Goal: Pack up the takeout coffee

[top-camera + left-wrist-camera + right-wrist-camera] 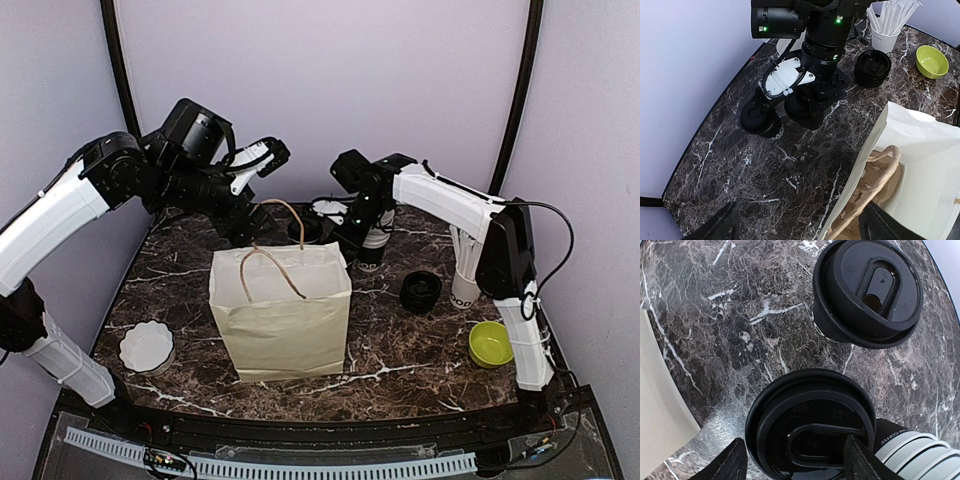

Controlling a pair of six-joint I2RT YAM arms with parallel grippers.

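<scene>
**A:** What does the top view give that the wrist views don't?

**B:** The whole table (180, 290). The bag (285, 320) stands upright and open mid-table, with a white dish (147, 345) at its 9 o'clock and a green bowl (490, 343) at its 3 o'clock. The right wrist view shows only marble, a strip of bag, two lids, part of a cup stack and the gripper's fingers.

**A:** And the left wrist?

**B:** It looks past the bag's rim at the right arm (825, 40) from the far side. The stick cup (885, 32) and a lid stack (872, 67) are beyond that arm, at the picture's 1 o'clock. The left gripper (800, 226) hangs spread wide above the table at the bag's 12 o'clock, holding nothing.

**A:** Where are the coffees?

**B:** Both stand on the table between the bag's 12 and 2 o'clock. The right gripper (795, 450) is over the near cup (810, 410). One finger (730, 462) is at the lid's 8 o'clock and the other at its 4 o'clock. Whether they press the cup I cannot tell. In that view the far cup (867, 290) sits free at the near one's 1 o'clock, close but apart.

**A:** How do they look?

**B:** Both have round black lids, each with a raised oval and a sip hole, and the far one's hole shows brown inside. The top view shows a separate stack of cups, white over a black band.
</scene>
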